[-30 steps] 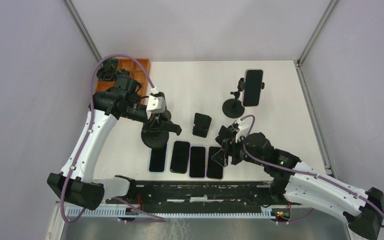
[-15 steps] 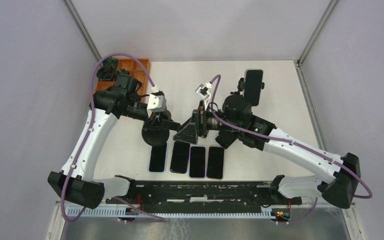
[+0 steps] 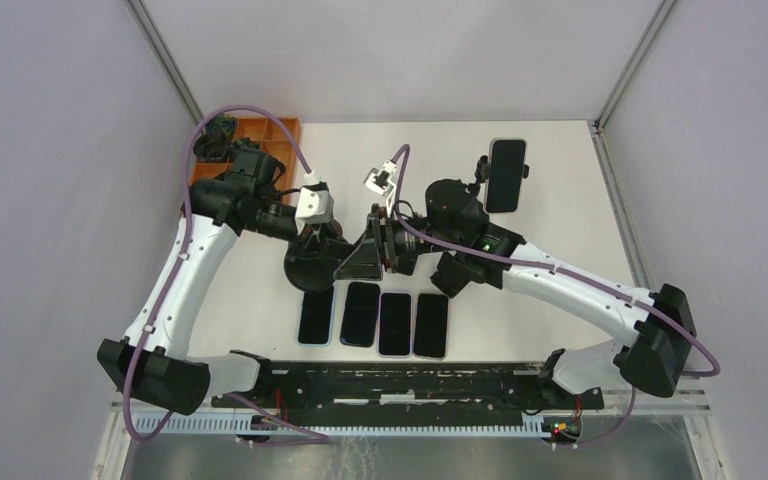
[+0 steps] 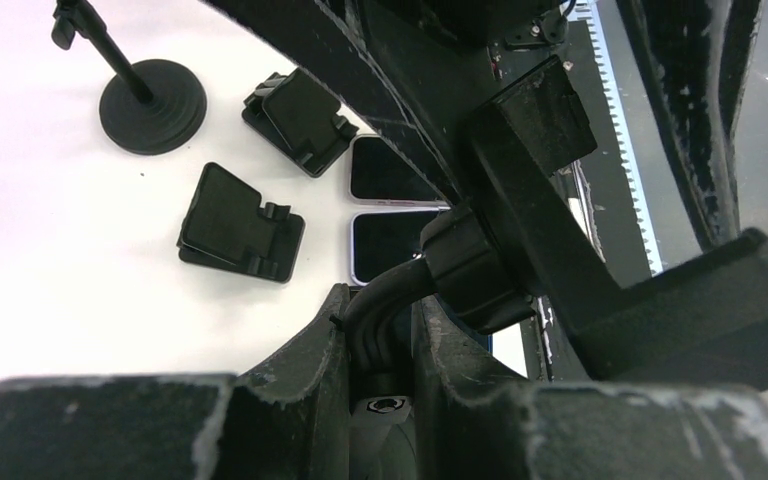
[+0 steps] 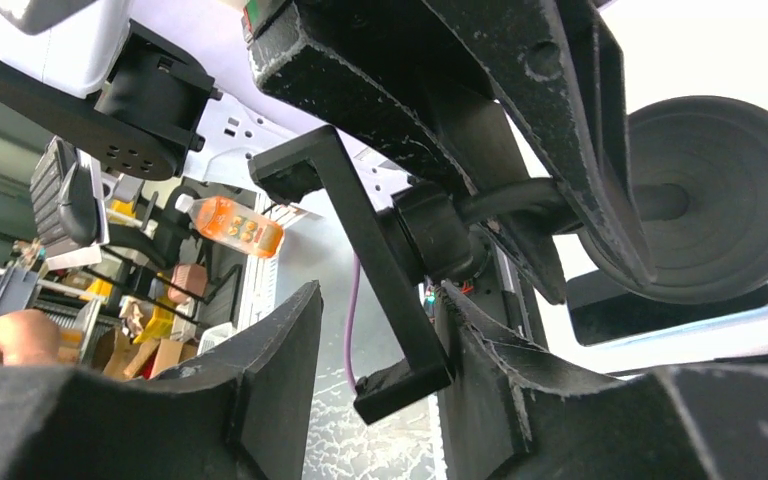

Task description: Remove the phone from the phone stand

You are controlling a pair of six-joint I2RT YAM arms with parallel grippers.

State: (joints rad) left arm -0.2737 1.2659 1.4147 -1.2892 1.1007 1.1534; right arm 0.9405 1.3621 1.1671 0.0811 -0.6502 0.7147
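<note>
Right arm has swung in from the near-right side to centre, left arm unchanged. Right hand (image 5: 380, 300) straddles the flat, angular black clamp bracket (image 5: 360, 240) of the near phone stand (image 3: 307, 272). Can't tell whether the fingers bite it or just flank it. Left hand (image 4: 378, 312) is pinched on that stand's bent black neck, above its matte round disc base. Task phone (image 3: 506, 175) is a glossy black slab with rounded corners, clamped in the far stand (image 4: 152, 105) at the back right of the white surface (image 3: 380, 150), apart from both hands. Four glossy phones (image 3: 395, 323) lie flat in a row near the arm bases. Two black plastic wedge stands (image 4: 240, 225) sit just beyond them.
</note>
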